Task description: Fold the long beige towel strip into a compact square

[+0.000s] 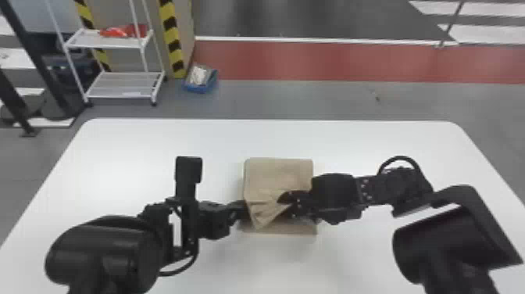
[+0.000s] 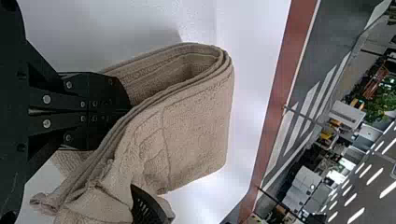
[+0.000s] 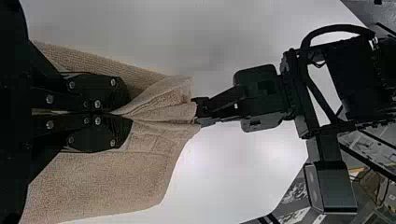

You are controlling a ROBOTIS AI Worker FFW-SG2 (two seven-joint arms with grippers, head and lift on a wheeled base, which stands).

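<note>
White tabletop [image 1: 156, 144], and a beige towel [image 1: 279, 174] at its middle, already a layered packet with one rumpled edge.
From where I stand, the right gripper [image 3: 120, 113] has its fingers clamped on the gathered edge; the left gripper [image 2: 128, 111] has its fingers together, tucked between layers, and whether they nip cloth I can't tell. I'd ease those pleats out, square the edges, then slip the left fingers out level, lest they drag the fold open. Soft, ribbed cloth, it rounds into a thick loop at the bend, fanning into creases by the pinch.
</note>
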